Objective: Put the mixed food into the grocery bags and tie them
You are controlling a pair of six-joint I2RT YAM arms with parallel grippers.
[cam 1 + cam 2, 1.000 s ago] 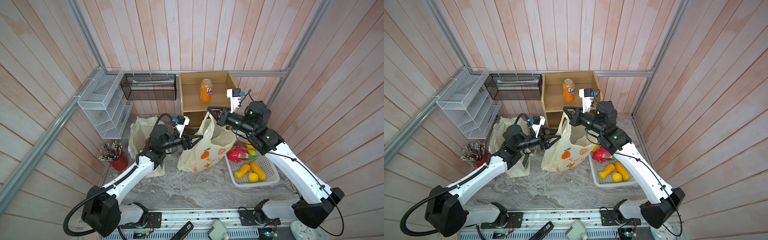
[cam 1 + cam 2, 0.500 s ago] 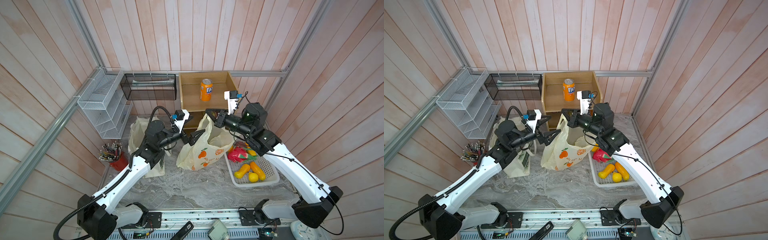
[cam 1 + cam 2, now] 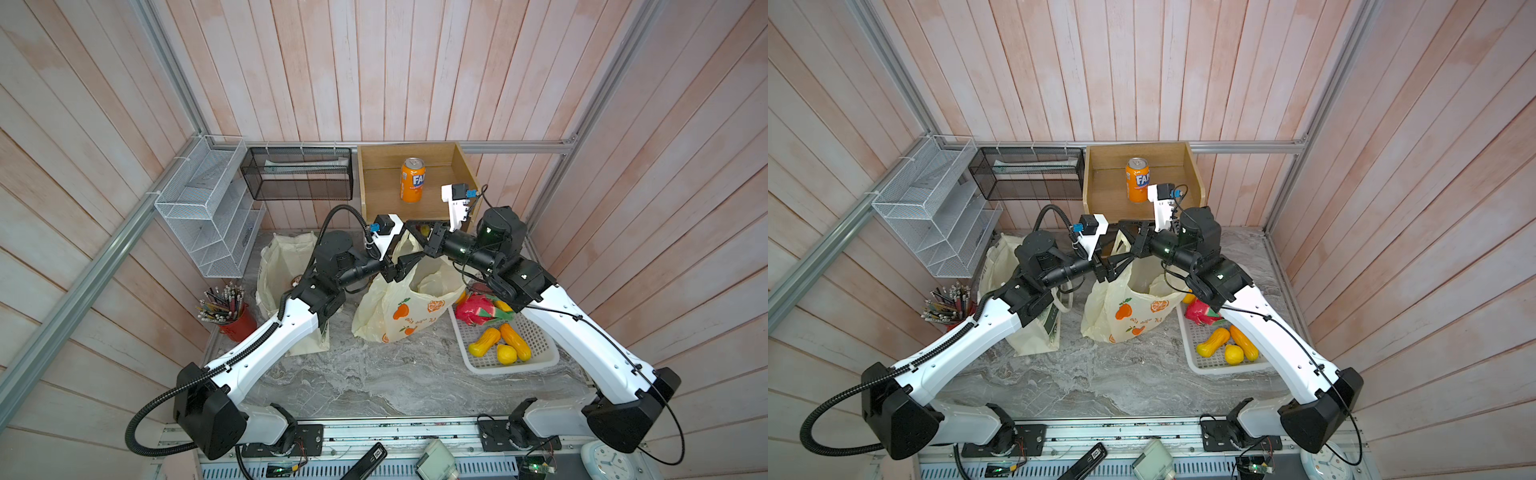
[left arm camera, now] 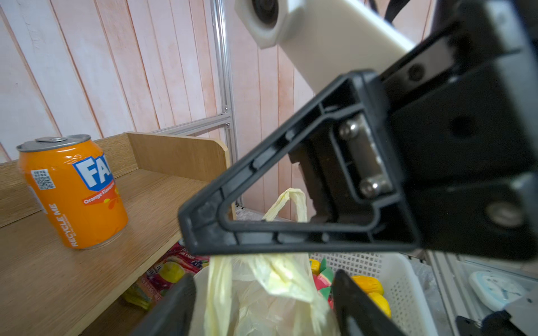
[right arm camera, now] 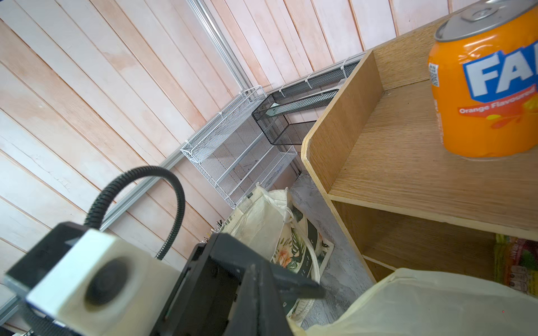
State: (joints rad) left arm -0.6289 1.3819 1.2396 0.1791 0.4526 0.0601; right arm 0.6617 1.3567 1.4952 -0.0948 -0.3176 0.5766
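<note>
Above the mouth of the thin pale-yellow plastic carrier bag printed with orange fruits [image 3: 399,311], the left end effector [image 4: 262,279] stands with its fingers apart, one on each side of a bunched strip of the bag's top and not pressing it. Facing it, the right end effector [image 4: 203,232] is closed and appears to pinch one handle, holding the film up off the desk. A second handle loop [image 4: 288,203] shows behind it, free.

The step looks like gathering the handles for tying, or else holding the mouth open for loading. I cannot tell which. To do it well, the left fingers should close squarely on the bunched film, high near the handle, before either arm pulls. Thin plastic slips and tears, so tension should come on slowly and evenly.

Small yellow and orange toy fruits [image 3: 498,345] lie in a white perforated plastic basket [image 3: 511,368] just beside the bag, so loading looks unfinished. A tall cream cloth tote [image 3: 282,262] stands on the bag's other side. All rest on a grey marbled desk [image 3: 374,374]. Behind, an orange Fanta can [image 3: 412,179] stands on a wooden shelf unit [image 3: 378,195], beside a black mesh tray [image 3: 299,174] and a white wire rack [image 3: 208,208], within pink-washed plank walls [image 3: 374,62].
</note>
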